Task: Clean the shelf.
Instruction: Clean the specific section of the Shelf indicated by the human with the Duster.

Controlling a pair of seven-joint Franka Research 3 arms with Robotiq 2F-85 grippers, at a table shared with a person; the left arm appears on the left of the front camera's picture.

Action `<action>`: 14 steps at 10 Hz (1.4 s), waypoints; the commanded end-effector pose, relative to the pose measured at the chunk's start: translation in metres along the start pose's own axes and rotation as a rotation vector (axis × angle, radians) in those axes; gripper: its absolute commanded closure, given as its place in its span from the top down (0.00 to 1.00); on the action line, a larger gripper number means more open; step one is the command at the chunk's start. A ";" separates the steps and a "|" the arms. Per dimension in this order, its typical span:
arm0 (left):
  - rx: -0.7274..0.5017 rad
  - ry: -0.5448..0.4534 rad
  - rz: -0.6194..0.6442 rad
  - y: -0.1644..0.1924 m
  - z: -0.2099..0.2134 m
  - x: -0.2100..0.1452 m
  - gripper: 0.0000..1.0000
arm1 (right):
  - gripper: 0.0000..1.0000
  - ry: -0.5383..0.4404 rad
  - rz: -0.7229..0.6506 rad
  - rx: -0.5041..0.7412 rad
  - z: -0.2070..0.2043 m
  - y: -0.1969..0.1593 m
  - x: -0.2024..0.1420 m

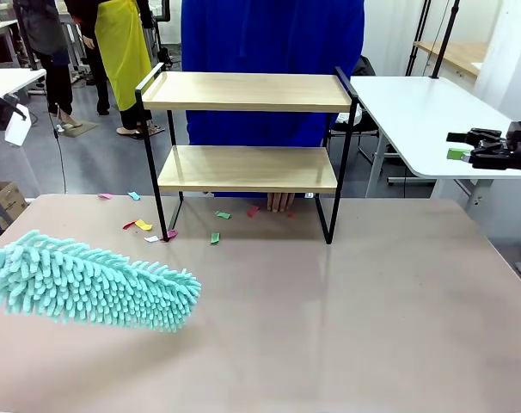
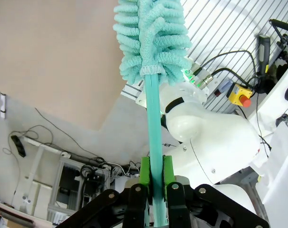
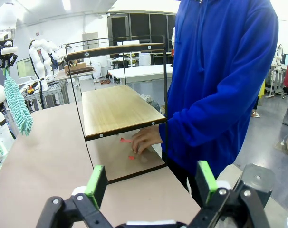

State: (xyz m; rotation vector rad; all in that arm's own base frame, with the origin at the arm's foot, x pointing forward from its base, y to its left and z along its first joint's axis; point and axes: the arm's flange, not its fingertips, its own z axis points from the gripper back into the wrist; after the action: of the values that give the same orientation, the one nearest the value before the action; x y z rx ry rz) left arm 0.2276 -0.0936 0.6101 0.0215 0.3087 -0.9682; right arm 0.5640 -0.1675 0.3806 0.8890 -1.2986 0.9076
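Teal duster (image 1: 93,291) hangs low, well left-front of shelf (image 1: 248,129); left claw (image 2: 156,167) clamped on its handle. Shelf stands at far middle of table (image 1: 346,310). Right claw (image 3: 151,183) spread wide, empty, right of shelf. Person's hand (image 3: 146,140) under shelf among scraps (image 1: 144,225). Risk: a sweep could strike that hand or shove the shelf.

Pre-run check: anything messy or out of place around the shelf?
Coloured paper scraps lie scattered on the table by the shelf's left legs and under its lower board, where a person's hand rests. Both boards look bare.
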 end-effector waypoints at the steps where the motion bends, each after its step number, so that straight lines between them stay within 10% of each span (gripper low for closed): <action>1: -0.022 -0.067 -0.011 0.002 0.001 0.012 0.13 | 1.00 0.011 -0.006 -0.002 -0.001 0.001 0.004; 8: -0.249 -0.468 0.254 -0.063 -0.039 0.102 0.13 | 1.00 0.011 -0.006 -0.002 -0.001 0.001 0.004; 14: -0.272 -0.422 0.267 -0.068 -0.047 0.119 0.13 | 1.00 0.011 -0.006 -0.002 -0.001 0.001 0.004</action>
State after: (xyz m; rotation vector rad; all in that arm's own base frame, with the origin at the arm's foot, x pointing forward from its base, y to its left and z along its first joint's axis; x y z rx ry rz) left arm 0.2234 -0.2199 0.5458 -0.3771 0.0390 -0.6472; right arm 0.5640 -0.1675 0.3806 0.8890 -1.2986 0.9076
